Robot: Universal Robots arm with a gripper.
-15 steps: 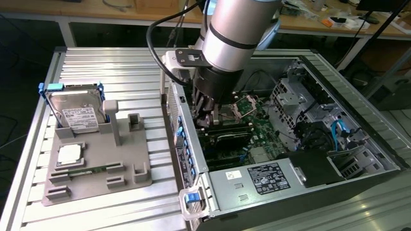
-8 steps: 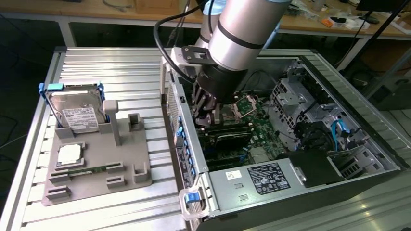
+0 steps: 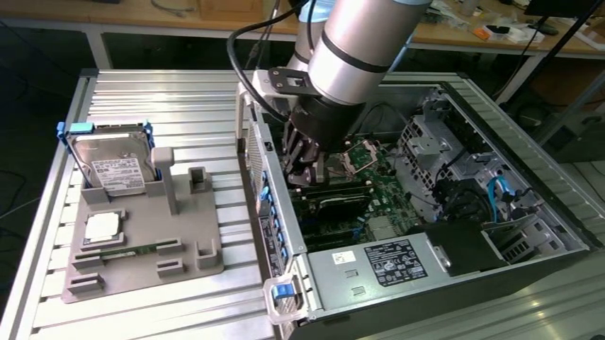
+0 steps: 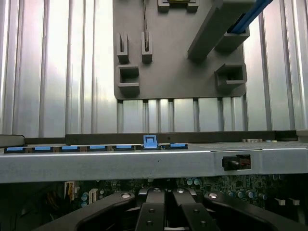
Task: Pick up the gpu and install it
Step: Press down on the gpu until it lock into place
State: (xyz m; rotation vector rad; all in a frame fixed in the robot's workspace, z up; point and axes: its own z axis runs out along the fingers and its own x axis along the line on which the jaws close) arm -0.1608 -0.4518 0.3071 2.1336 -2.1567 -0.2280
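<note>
Ribbed aluminium table [image 3: 170, 88] catching bright light, wooden workbench [image 3: 142, 14] running along the back with clutter lying on it, dark floor [image 3: 24, 142] showing at the exterior view's left, black stand leg [image 3: 557, 42] leaning behind.

No wording is showing clearly enough to read anywhere. A white label [image 3: 116, 172] is sitting on the hard drive [image 3: 112, 164] in its blue frame, its print too fine to make out. Two stickers, one white [image 3: 344, 258] and one black [image 3: 389, 261], are lying on the power supply [image 3: 373, 273] inside the computer case [image 3: 529, 212], likewise illegible.
</note>
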